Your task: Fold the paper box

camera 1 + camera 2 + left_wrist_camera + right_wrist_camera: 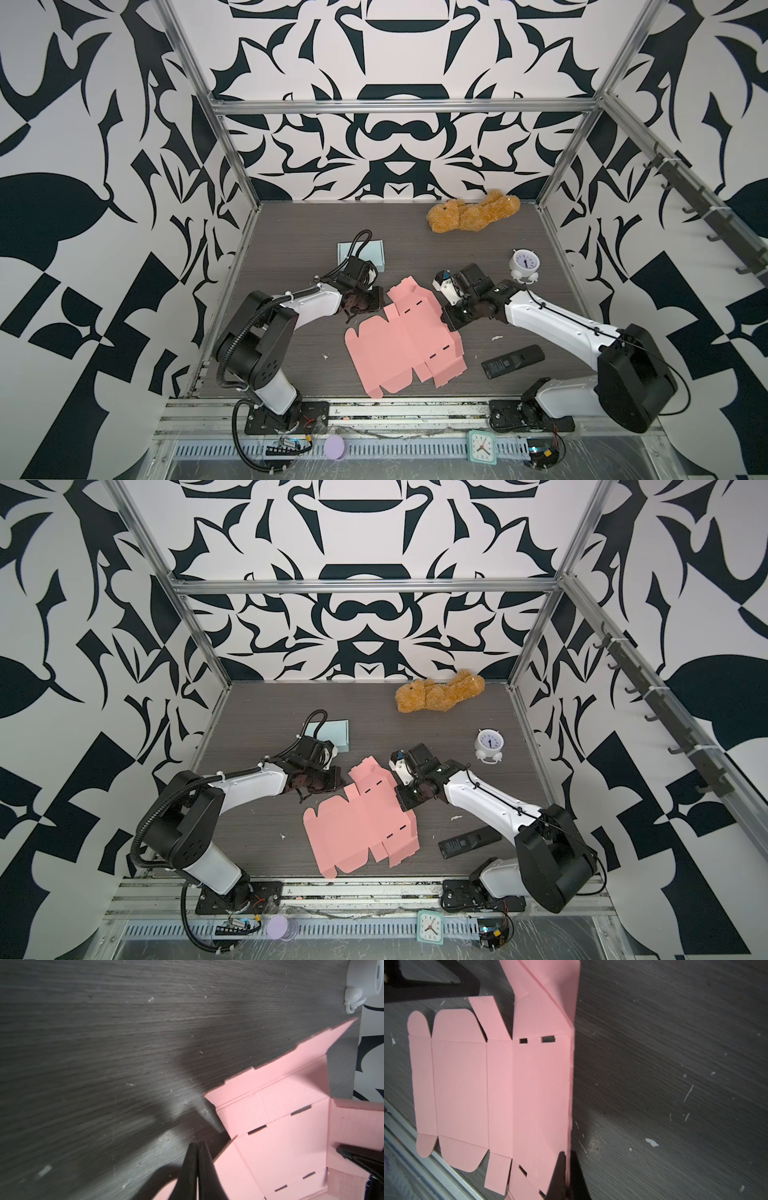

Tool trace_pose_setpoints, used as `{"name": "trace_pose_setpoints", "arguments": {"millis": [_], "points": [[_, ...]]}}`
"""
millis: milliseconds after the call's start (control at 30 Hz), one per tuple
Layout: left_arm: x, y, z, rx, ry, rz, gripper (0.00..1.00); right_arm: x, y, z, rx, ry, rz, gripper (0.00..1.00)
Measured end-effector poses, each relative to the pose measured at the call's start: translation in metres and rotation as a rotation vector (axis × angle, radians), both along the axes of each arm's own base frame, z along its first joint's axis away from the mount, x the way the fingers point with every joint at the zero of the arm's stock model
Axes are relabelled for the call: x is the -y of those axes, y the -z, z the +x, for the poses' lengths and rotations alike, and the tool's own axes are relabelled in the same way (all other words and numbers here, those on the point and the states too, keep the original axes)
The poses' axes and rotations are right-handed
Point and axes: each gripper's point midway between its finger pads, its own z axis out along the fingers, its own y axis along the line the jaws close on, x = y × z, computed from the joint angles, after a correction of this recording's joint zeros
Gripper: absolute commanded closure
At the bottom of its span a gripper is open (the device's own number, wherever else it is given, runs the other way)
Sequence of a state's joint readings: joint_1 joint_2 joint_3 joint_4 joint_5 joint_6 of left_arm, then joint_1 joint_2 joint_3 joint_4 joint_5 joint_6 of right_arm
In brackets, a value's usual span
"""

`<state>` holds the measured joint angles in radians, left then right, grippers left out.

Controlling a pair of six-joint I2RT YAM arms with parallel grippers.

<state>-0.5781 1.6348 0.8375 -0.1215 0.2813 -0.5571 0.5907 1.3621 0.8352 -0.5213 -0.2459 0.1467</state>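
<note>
The pink paper box (399, 345) (357, 829) lies mostly flat as an unfolded blank in the middle of the table. Its right-hand side panel is folded up and doubled over. My right gripper (568, 1153) (446, 320) is shut on that raised edge. In the right wrist view the blank (500, 1088) spreads out with its slots and rounded flaps showing. My left gripper (197, 1145) (348, 320) is shut with nothing between its fingers. It sits just off the box's (280, 1147) far-left corner, above the table.
A brown teddy bear (473, 212) lies at the back right. A white alarm clock (524, 266) stands behind the right arm, and a black remote (513, 360) lies right of the box. A light-blue flat box (360, 251) lies behind the left wrist.
</note>
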Motion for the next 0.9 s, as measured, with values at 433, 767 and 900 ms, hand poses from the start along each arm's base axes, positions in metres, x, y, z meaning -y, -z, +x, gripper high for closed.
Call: {"name": "trace_pose_setpoints", "arguments": {"millis": [433, 767, 900], "points": [[0.018, -0.012, -0.025, 0.010, 0.055, -0.032, 0.92, -0.002, -0.007, 0.006, 0.043, -0.019, -0.024, 1.00], [0.029, -0.011, -0.037, 0.003, 0.070, -0.040, 0.92, -0.007, -0.009, 0.007, 0.095, -0.066, -0.102, 1.00], [0.028, -0.011, -0.041, 0.008, 0.071, -0.050, 0.92, -0.013, -0.011, 0.005, 0.139, -0.107, -0.146, 1.00]]}}
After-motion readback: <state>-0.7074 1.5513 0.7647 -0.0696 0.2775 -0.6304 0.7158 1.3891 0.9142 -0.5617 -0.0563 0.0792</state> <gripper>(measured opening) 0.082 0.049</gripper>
